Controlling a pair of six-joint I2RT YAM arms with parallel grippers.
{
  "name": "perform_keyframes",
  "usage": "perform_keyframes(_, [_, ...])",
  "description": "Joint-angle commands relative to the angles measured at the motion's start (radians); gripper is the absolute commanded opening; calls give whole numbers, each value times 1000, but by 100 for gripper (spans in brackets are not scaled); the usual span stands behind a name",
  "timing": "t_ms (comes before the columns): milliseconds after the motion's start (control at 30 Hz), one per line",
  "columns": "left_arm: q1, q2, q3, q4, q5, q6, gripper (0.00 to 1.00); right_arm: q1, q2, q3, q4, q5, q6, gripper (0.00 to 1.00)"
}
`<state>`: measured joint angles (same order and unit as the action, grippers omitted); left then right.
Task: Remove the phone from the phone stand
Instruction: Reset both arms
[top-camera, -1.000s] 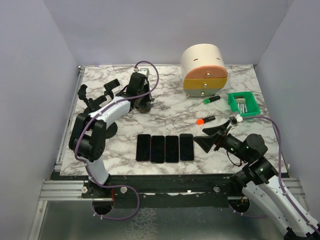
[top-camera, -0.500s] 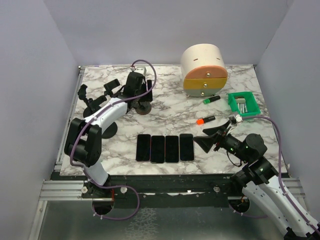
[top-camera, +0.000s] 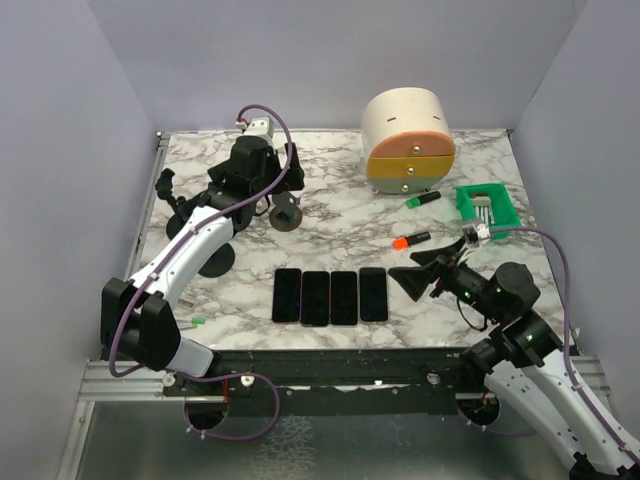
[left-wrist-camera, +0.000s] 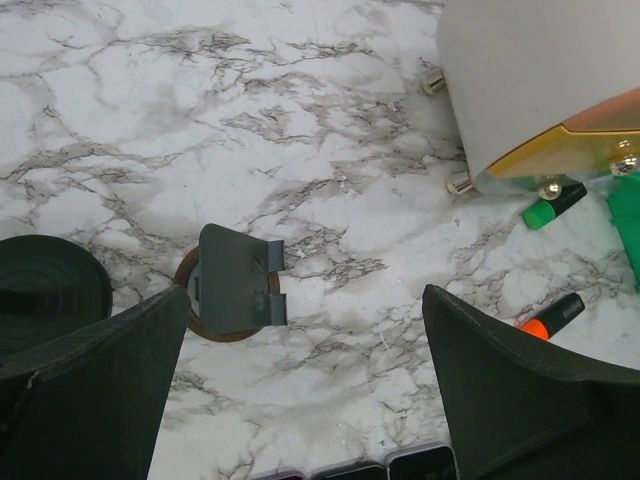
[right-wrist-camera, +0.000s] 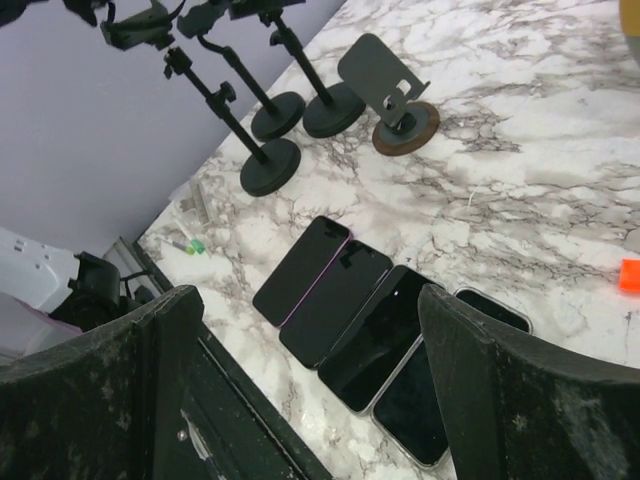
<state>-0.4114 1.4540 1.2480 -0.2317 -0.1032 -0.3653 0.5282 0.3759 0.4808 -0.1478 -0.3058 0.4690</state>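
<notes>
- The grey bent-plate phone stand on a round brown base (left-wrist-camera: 235, 290) stands on the white marble-patterned table top (top-camera: 340, 230), and no phone rests on its ledge.
- The four black, glass-faced slab phones (top-camera: 315, 297) lie flat and side by side in a row near the front of the table, well apart from that stand.
- The black pole stands with clamp heads (right-wrist-camera: 270, 165), further left, hold no phone either, as far as the right wrist view shows.
- The left pincer (left-wrist-camera: 305, 300) is spread wide with nothing between its fingers. It hovers over the grey stand, which sits just inside the left finger in the wrist view.
- The phones' top ends only peep in at the bottom edge of that view. The row therefore lies nearer the arm bases than this pincer.
- The right pincer (right-wrist-camera: 308, 295) is also wide apart and empty. It sits to the right of the row, near the rightmost phone, and faces across the phones toward the stands.
- A phone like these is probably stiff, thin and fairly heavy for its size, with a slippery, breakable glass face. The safest hold is likely across the narrow width, on the two long edges.
- Lying flat, those edges sit low against the table, so a pinch has little to bite on.
- With the grey stand bare, the removal looks done.
</notes>
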Motion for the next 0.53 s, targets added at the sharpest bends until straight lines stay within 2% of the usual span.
perform_keyframes(0, [-20, -64, 8, -44, -7, -96, 99, 1, 47, 104, -82, 119, -20, 96])
perform_keyframes(233, [-76, -126, -13, -35, -67, -121, 99, 1, 129, 218, -173, 295, -10, 100])
perform_keyframes(500, [-130, -185, -68, 27, -91, -70, 99, 1, 148, 224, -174, 482, 37, 100])
